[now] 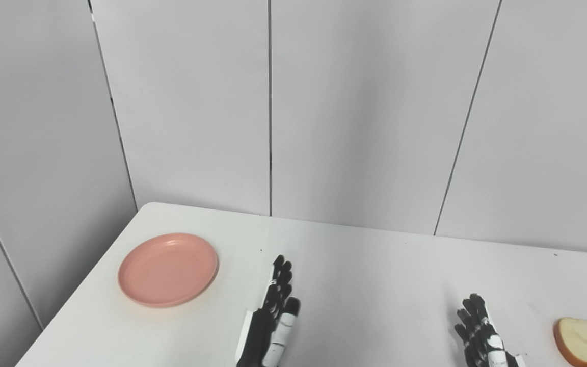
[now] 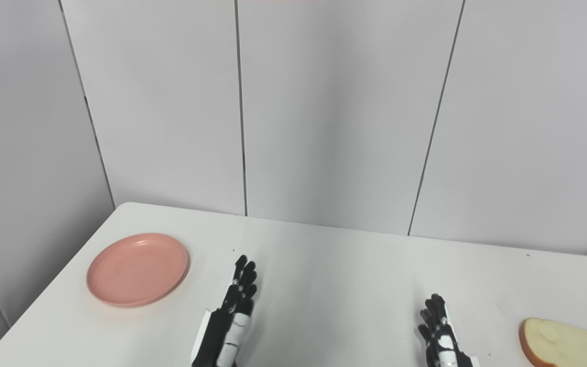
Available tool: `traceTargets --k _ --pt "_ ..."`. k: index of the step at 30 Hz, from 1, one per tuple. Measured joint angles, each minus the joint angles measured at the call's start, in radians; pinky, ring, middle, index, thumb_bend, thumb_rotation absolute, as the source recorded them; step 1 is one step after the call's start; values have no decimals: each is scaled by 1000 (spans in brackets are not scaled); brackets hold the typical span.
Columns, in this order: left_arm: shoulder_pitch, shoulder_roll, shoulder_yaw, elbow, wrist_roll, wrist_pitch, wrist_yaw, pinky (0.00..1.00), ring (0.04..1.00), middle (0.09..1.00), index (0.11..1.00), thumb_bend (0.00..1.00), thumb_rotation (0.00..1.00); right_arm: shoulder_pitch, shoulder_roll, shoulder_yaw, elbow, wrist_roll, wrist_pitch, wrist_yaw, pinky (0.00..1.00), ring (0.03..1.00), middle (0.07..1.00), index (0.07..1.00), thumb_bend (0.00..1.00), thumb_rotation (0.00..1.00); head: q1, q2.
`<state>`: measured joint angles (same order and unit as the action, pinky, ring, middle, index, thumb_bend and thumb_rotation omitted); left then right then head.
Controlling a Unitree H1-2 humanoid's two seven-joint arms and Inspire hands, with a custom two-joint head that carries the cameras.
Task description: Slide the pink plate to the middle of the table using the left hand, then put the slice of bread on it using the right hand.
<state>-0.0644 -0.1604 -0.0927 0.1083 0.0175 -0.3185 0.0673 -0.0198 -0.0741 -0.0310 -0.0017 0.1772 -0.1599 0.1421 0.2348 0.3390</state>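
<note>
In the left eye view, the left hand [image 1: 273, 316] is released, its fingers straight and a little apart, holding nothing above the white surface [image 1: 375, 265]. The pink plate [image 1: 168, 269] lies to its left and slightly beyond, close but apart from the fingertips. It is round, shallow, with a low raised rim and a smooth matte face, probably light stiff plastic. It should glide readily on the slick surface; I judge that pressing on the rim nearest the hand, or hooking fingers over it, would drag it without tipping.

In the right eye view, the right hand [image 2: 438, 336] is likewise released and empty, fingers spread. The slice of bread [image 2: 563, 344] lies flat to its right, near but not touching, partly cut by the picture's edge. It has a pale crumb and a tan crust, looks soft and light, and would dent under a hard pinch; a gentle hold across the crust edges seems safest.
</note>
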Motion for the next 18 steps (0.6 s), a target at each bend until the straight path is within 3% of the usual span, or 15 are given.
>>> traceTargets --k 4,9,15,18 --pt "17 15 43 -57 -70 54 -9 998 964 969 971 852 853 -4 6 1 -1 -10 -2 -4 1000 1000 1000 1000 805 1000 -17 3" --pt "-12 92 130 -92 -97 136 -6 946 898 905 886 918 867 -3 6 3 -1 -36 -3 -6 1000 1000 1000 1000 818 1000 -31 2" --pt "-181 205 205 -93 -143 176 -9 946 873 879 881 914 836 -2 6 3 -1 -52 -3 -6 1000 1000 1000 1000 820 1000 -49 -2" --pt "-268 243 233 -90 -166 183 -11 858 817 831 858 878 851 -4 13 4 -1 -62 -5 -6 1000 1000 1000 1000 820 1000 -51 2"
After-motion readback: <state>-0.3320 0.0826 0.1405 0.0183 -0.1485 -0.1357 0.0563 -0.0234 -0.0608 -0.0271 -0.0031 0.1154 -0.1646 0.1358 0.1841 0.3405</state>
